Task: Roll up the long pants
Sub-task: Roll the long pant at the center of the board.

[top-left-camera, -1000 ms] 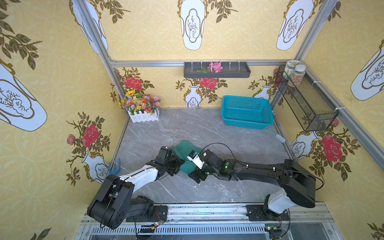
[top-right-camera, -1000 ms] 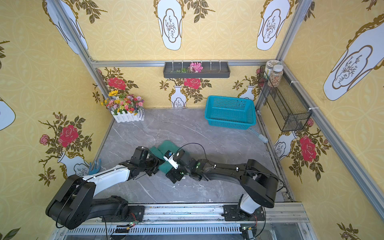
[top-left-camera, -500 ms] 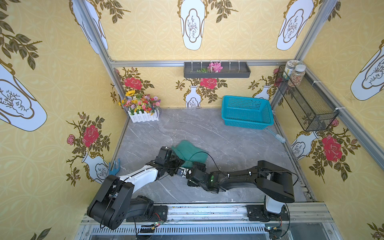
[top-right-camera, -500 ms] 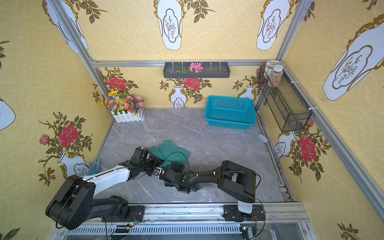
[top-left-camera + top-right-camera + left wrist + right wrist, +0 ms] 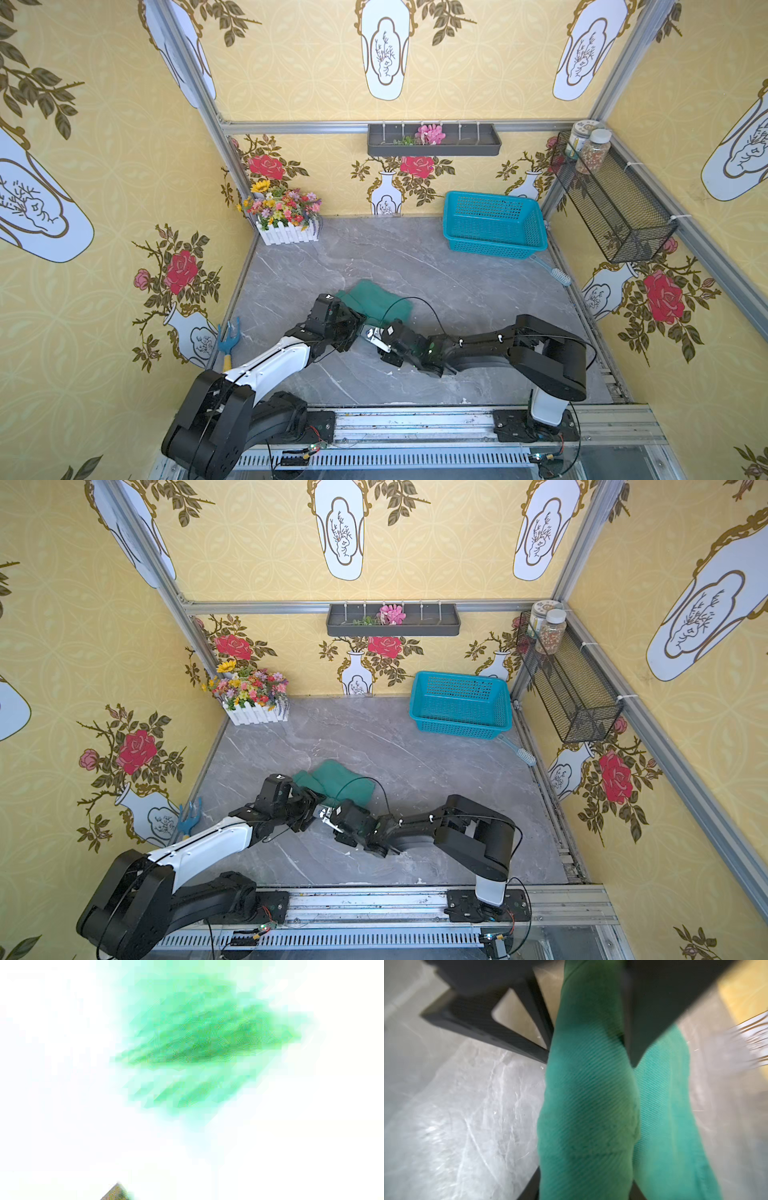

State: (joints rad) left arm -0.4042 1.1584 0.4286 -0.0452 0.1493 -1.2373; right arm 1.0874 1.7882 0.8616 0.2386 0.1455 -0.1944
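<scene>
the long pants (image 5: 376,301) are being seen as a bunched green bundle near the middle of the grey table (image 5: 436,270), well apart from the blue basket (image 5: 494,224). a fold is being pinched between the fingers (image 5: 654,1012) of the right gripper (image 5: 589,1061). the left gripper (image 5: 358,325) is being held just beside the bundle; it is partly open, but whether it is moving cannot be told

Plain teal-green long pants (image 5: 376,301), turquoise mesh basket (image 5: 494,245), grey marbled table (image 5: 436,270), yellow rose-patterned walls (image 5: 124,187)
</scene>
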